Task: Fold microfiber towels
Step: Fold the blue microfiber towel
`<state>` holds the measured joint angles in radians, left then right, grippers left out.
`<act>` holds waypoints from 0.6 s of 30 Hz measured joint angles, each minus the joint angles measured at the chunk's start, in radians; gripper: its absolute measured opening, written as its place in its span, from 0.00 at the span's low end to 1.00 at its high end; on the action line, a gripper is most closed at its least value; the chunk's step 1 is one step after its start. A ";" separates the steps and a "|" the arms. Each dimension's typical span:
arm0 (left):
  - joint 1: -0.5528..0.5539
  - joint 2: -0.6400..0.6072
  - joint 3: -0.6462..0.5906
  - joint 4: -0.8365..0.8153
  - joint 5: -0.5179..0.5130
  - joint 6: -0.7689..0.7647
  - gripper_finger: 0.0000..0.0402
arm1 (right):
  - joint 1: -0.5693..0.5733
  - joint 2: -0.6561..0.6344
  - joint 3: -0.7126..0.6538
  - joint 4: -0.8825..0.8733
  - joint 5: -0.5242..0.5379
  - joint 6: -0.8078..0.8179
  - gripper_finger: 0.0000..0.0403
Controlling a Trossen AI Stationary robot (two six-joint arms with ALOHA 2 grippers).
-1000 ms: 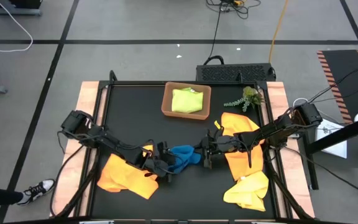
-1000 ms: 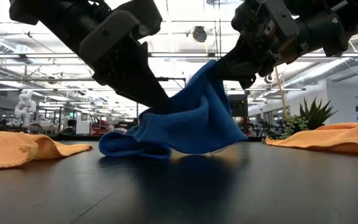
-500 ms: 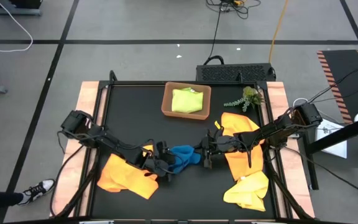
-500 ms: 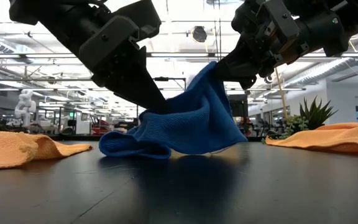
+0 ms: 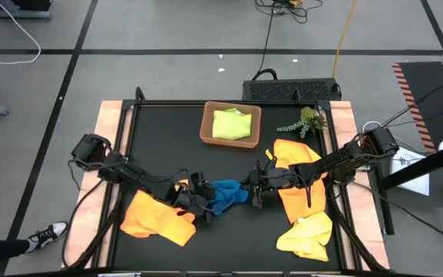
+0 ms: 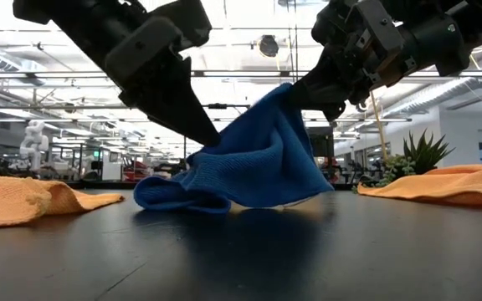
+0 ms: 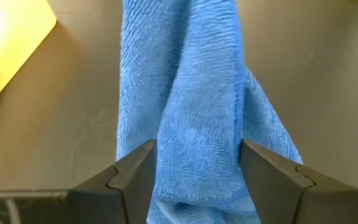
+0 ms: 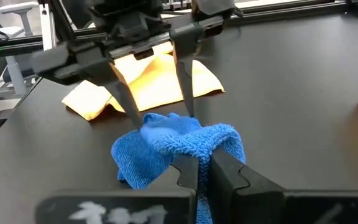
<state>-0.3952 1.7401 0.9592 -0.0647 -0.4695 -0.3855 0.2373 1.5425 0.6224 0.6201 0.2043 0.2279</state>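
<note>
Blue microfiber towel (image 5: 226, 194), bunched near the table's (image 5: 160, 138) front-centre, long axis running left–right between both arms. Right gripper (image 5: 250, 188), jaws clamped on its raised right corner; left gripper (image 5: 204, 205), jaws apart astride its left fold, angled steeply down.

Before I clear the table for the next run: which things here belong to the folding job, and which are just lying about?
Job:
- blue towel, pinched by the shut right gripper; open left gripper straddles it
- orange towels
- yellow towel
- lime towel

Lying about:
- tray under the lime towel
- plant sprig
</note>
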 joint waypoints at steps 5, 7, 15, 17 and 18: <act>-0.001 0.000 0.000 0.018 0.063 -0.002 0.46 | 0.000 0.000 0.000 0.000 0.000 0.000 0.02; -0.001 0.000 0.000 0.022 0.065 -0.002 0.43 | 0.000 0.000 0.000 0.001 0.000 0.000 0.02; 0.002 0.000 0.000 0.014 0.065 -0.002 0.30 | 0.000 0.000 0.000 0.003 0.000 0.000 0.02; 0.002 0.000 0.000 0.014 0.065 0.005 0.27 | 0.000 0.000 0.000 0.003 0.000 0.000 0.02; 0.002 0.000 0.000 0.014 0.065 0.009 0.25 | 0.000 0.000 0.000 0.003 0.000 0.000 0.02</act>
<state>-0.3931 1.7401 0.9592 -0.0502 -0.4047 -0.3767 0.2375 1.5425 0.6224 0.6235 0.2043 0.2279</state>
